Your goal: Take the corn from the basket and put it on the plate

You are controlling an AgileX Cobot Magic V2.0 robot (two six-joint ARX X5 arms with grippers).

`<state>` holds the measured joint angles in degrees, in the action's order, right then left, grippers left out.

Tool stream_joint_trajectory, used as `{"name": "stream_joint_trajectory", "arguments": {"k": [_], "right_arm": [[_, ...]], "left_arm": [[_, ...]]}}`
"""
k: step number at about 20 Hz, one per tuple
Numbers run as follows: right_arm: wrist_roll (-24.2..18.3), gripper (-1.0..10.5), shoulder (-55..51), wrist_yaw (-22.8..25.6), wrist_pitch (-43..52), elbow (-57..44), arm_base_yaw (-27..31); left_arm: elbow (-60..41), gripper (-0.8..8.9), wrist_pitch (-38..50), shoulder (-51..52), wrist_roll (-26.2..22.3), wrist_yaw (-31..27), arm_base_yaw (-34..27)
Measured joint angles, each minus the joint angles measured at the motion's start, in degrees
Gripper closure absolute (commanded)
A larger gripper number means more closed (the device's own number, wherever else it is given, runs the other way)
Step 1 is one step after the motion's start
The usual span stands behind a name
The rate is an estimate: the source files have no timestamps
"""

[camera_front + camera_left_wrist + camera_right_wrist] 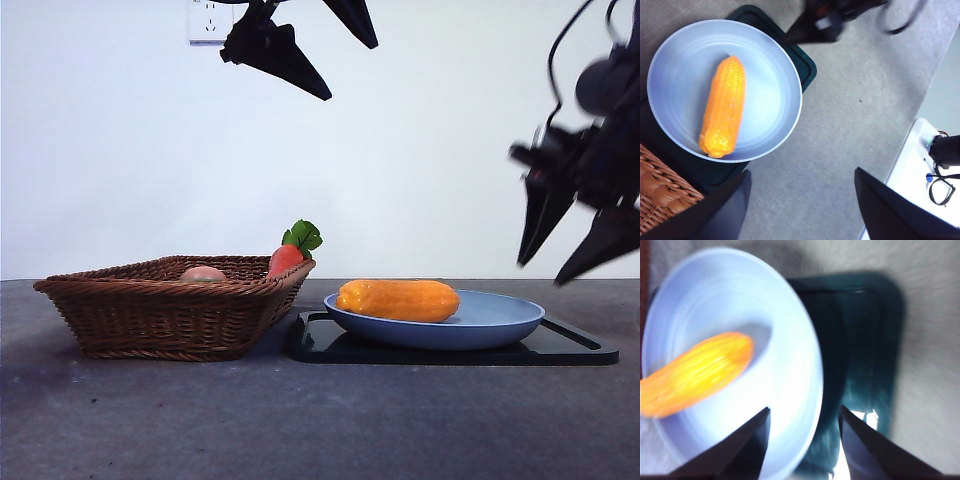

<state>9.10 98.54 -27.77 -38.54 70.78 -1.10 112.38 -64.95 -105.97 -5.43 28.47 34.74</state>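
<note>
The yellow-orange corn (398, 300) (724, 112) (695, 372) lies on its side in the light-blue plate (500, 320) (770, 75) (785, 340), touched by no gripper. The brown wicker basket (160, 310) (660, 190) stands just left of the plate. My left gripper (350, 72) (802, 172) hangs open and empty high above the gap between basket and plate. My right gripper (541, 272) (804, 409) is open and empty, blurred, above the plate's right edge; it also shows as a dark shape (815, 25) in the left wrist view.
A red-orange carrot (285, 260) with green leaves and a small peach-coloured item (203, 273) sit in the basket. A flat black tray (570, 350) (805, 65) (860, 340) lies under the plate. A white surface with cables (910, 165) lies beyond the grey tabletop.
</note>
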Motion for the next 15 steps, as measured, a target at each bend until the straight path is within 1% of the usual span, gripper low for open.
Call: {"name": "stream_joint_trajectory", "arguments": {"k": [3, 5, 8, 12, 13, 15], "right_arm": [[-1.9, 7.2, -7.3, 0.9, -5.4, 0.0, 0.1], [-3.0, 7.2, -13.1, 0.9, -8.5, 0.0, -1.0], [-4.2, 7.2, -22.0, 0.9, -12.0, 0.1, -4.9], [-4.7, 7.3, -29.6, 1.0, -15.6, -0.5, -10.2], [-4.7, 7.5, -31.1, 1.0, -15.5, -1.7, -11.4], [-4.8, 7.9, -33.8, 2.7, -15.6, -5.3, -13.7]], "left_arm": [[0.0, 4.76, -0.5, 0.0, 0.0, 0.0, -0.2], [0.0, 4.77, -1.4, 0.0, 0.0, 0.0, -0.2], [0.0, 4.81, -2.8, 0.0, -0.2, 0.0, -0.3], [0.0, 5.07, -3.5, 0.0, -0.8, 0.0, -0.5], [0.0, 5.17, -3.6, 0.0, -0.9, 0.0, -0.5], [0.0, 5.71, -3.7, 0.0, -1.0, 0.0, -0.5]]}}
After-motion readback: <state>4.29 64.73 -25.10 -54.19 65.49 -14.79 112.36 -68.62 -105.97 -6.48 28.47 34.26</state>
